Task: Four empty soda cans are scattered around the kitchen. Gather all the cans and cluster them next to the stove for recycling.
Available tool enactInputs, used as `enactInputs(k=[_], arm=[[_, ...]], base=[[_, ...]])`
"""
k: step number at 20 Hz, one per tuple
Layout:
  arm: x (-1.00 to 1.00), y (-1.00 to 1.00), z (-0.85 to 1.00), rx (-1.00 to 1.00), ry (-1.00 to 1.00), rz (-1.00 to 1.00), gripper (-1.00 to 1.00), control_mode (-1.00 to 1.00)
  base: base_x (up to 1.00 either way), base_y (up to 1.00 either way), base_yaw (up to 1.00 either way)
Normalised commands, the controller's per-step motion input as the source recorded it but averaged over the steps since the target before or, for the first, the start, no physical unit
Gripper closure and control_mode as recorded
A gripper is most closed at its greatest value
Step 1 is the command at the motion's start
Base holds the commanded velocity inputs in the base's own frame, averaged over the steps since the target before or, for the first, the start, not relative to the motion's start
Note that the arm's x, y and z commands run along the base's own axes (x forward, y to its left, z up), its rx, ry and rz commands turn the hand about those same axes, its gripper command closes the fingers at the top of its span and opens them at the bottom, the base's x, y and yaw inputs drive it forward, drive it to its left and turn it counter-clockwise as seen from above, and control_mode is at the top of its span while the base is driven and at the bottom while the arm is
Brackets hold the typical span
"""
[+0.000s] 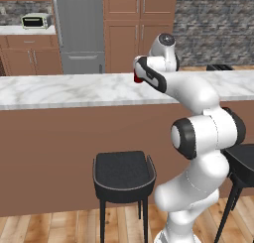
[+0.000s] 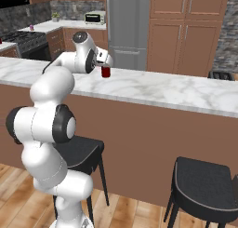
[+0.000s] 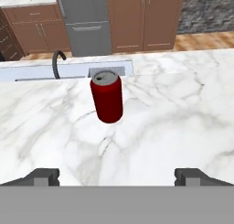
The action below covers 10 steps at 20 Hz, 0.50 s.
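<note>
Dark finger tips (image 3: 45,176), two, set wide apart at the near edge of the hand view; nothing between them. Gripper (image 3: 118,177): open, empty, aimed along the counter, low over the marble.

Red can (image 3: 107,98): upright, silver top with tab showing, standing on the counter ahead of the gripper and apart from it, roughly centred between the tips. The alignment suggests an approach for a side grasp; jaws spread to clear the can's width.

Counter (image 3: 183,104): white veined marble island top. Sink (image 3: 68,71) with dark curved faucet (image 3: 56,63) set into it just behind the can.

From the right base camera, the can (image 2: 106,71) sits just beside the hand. Stove (image 2: 23,38): far left, across the kitchen, well apart from the can. A small purple can (image 2: 31,27) stands on the far counter near it.

Stools (image 1: 124,175): black, below the island overhang.

Status: pick not yet made; carry to stove remains.
</note>
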Motion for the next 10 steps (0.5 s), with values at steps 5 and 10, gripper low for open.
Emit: enactInputs(k=[5,10], arm=[[0.22,-0.03,0.00,0.00,0.00,0.00,-1.00,-1.00],[0.16,0.00,-0.02,0.00,0.00,0.00,-1.00,-1.00]], base=[[0.00,0.00,0.00],[0.00,0.00,0.00]])
